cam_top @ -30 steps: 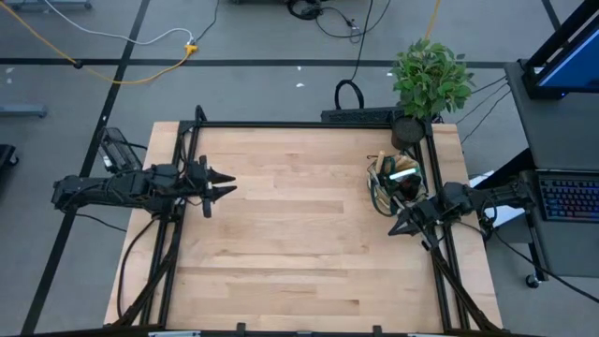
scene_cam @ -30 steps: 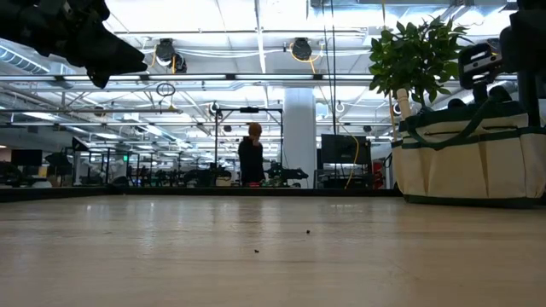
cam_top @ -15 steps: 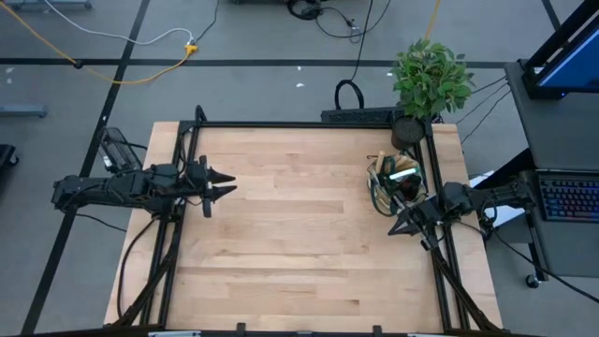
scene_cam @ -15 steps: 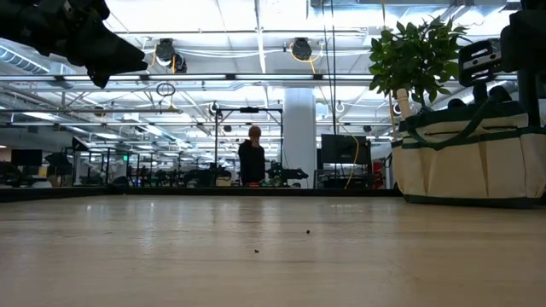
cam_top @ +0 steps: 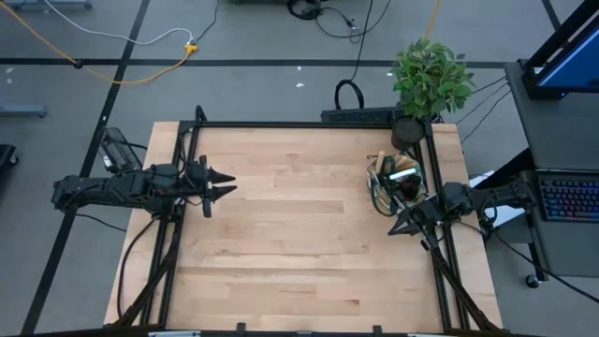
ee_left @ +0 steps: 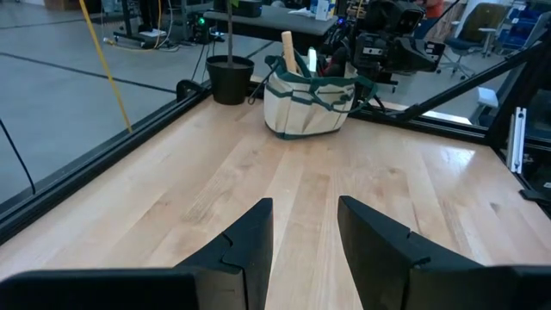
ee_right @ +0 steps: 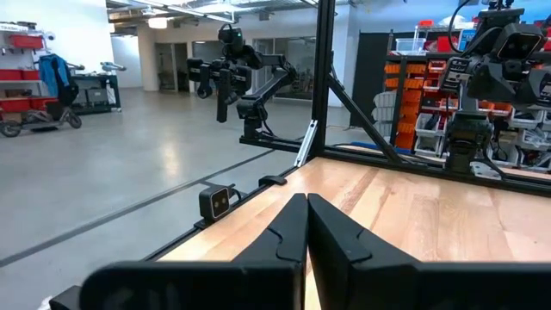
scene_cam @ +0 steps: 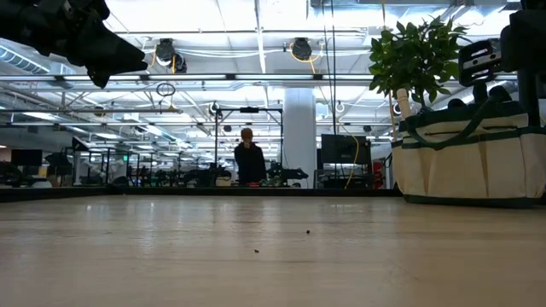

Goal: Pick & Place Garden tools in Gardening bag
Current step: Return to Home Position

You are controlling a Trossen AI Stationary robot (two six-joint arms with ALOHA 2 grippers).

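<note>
Both arms sit at the sides of the worktop, with the tools inside the bag.

The gardening bag (cam_top: 382, 190) stands on the worktop (cam_top: 281, 243) near its right edge, just in front of the potted plant (cam_top: 430, 75). Garden tools (ee_left: 287, 50) poke up out of it, a wooden handle among them. The right hand (cam_top: 394, 228) hangs just beside the bag, fingers pressed together and empty. The left hand (cam_top: 228, 183) hovers by the left edge, well apart from the bag, fingers parted and empty.
</note>
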